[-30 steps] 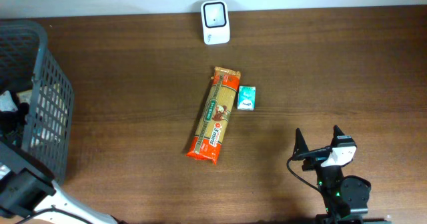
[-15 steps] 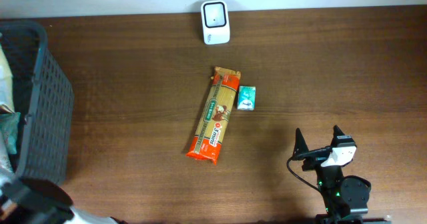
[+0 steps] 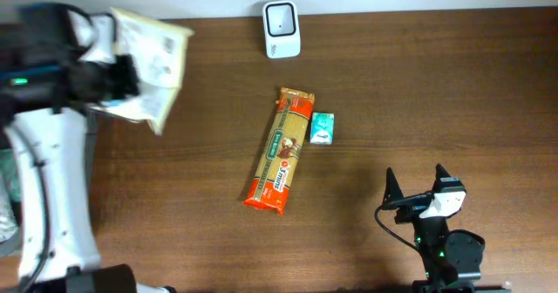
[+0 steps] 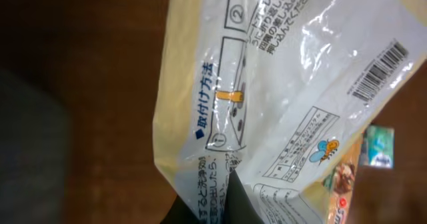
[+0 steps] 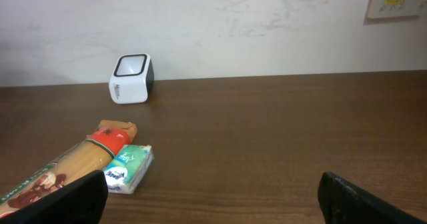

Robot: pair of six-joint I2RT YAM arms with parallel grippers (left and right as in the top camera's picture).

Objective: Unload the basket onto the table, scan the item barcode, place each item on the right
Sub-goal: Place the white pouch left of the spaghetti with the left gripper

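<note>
My left gripper (image 3: pixel 125 75) is shut on a pale yellow and white plastic bag (image 3: pixel 153 57) with Japanese print, held up over the table's far left. In the left wrist view the dark fingertips (image 4: pixel 230 201) pinch the bag's lower edge (image 4: pixel 267 84). Its barcode (image 4: pixel 380 71) faces that camera, near the bag's right side. The white scanner (image 3: pixel 282 29) stands at the table's far edge, right of the bag, and also shows in the right wrist view (image 5: pixel 131 79). My right gripper (image 3: pixel 418 191) rests open near the front right, nothing between its fingers (image 5: pixel 63 201).
A long orange and tan pasta pack (image 3: pixel 282 149) lies mid-table with a small teal tissue pack (image 3: pixel 323 128) against its right side; both also show in the right wrist view (image 5: pixel 53 174) (image 5: pixel 128 167). The left arm (image 3: pixel 48 188) covers the table's left side.
The left arm has swung up out of the basket at the left, carrying the bag into view over the table. The right arm has not moved.
</note>
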